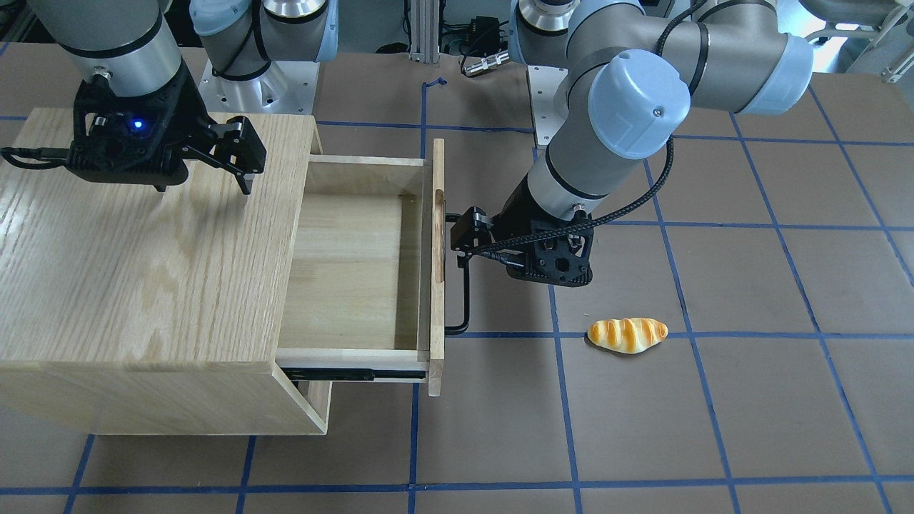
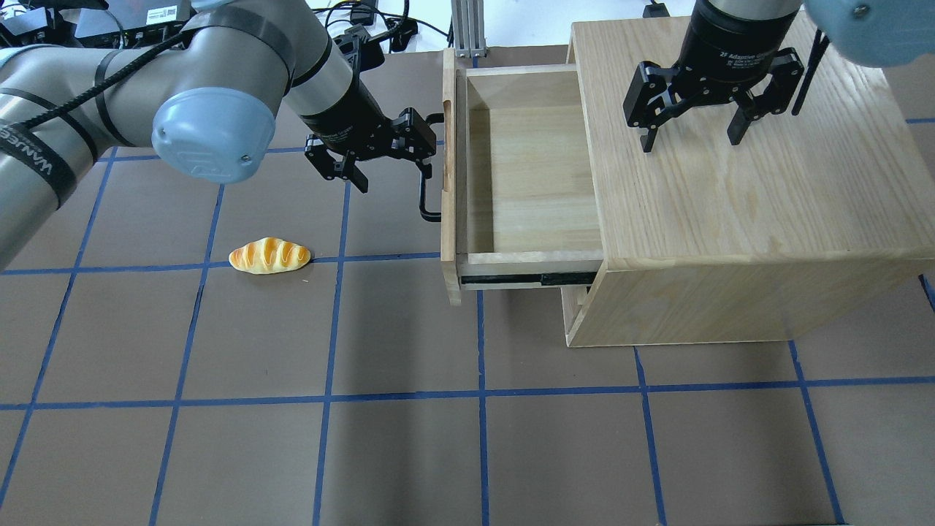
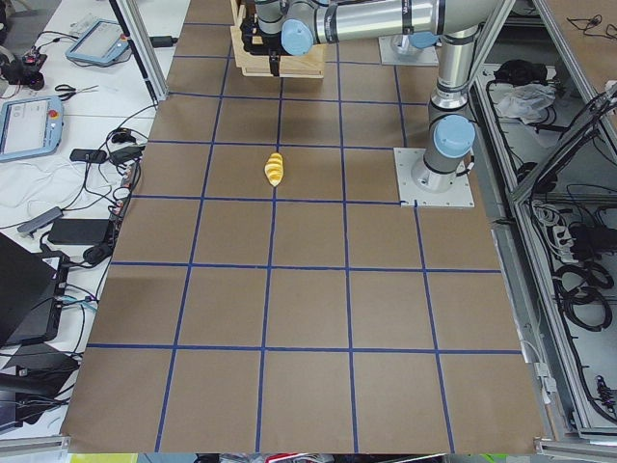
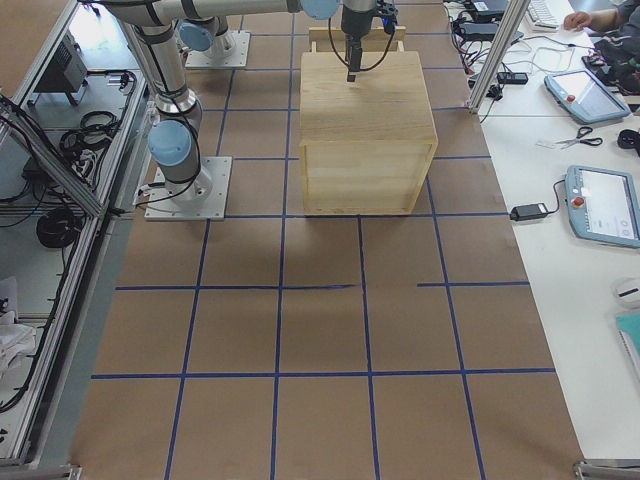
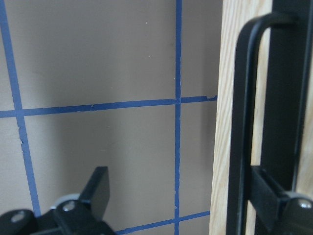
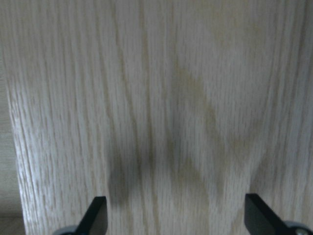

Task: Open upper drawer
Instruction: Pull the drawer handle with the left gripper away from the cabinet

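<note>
1. I saw the upper drawer [image 2: 537,183] pulled well out of the cabinet [image 2: 730,219].
2. My left gripper [image 2: 391,166] had its jaws spread, with the black handle [image 2: 424,193] between them, not clamped.
3. My right gripper [image 2: 690,142] hung over the cabinet top, jaws wide apart.

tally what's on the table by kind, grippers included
cabinet: 1
upper drawer: 1
bread roll: 1
grippers: 2, the left gripper and the right gripper
total: 5
</note>
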Controlling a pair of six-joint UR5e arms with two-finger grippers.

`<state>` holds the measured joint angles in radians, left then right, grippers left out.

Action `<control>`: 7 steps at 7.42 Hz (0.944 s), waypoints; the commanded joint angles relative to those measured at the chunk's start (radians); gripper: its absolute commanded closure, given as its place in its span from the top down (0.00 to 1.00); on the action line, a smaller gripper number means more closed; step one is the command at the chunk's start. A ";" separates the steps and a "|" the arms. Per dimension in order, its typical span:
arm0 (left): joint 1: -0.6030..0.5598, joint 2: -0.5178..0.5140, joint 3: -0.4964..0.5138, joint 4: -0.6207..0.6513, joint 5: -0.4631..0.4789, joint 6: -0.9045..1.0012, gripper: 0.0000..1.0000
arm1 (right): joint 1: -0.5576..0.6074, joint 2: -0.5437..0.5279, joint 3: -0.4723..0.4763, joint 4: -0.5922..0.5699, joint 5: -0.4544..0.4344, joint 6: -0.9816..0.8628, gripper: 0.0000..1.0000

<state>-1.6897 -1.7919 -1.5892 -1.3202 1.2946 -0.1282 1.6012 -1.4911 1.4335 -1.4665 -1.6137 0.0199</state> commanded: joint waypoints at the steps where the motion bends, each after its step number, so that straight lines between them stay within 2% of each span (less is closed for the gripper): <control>1: 0.024 0.014 0.000 -0.043 0.003 0.025 1.00 | 0.000 0.000 -0.001 0.000 0.000 0.000 1.00; 7: 0.047 0.032 0.003 -0.092 0.080 0.038 1.00 | 0.000 0.000 -0.001 0.000 0.000 -0.002 1.00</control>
<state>-1.6522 -1.7648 -1.5872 -1.3965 1.3562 -0.0938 1.6011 -1.4910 1.4328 -1.4665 -1.6137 0.0196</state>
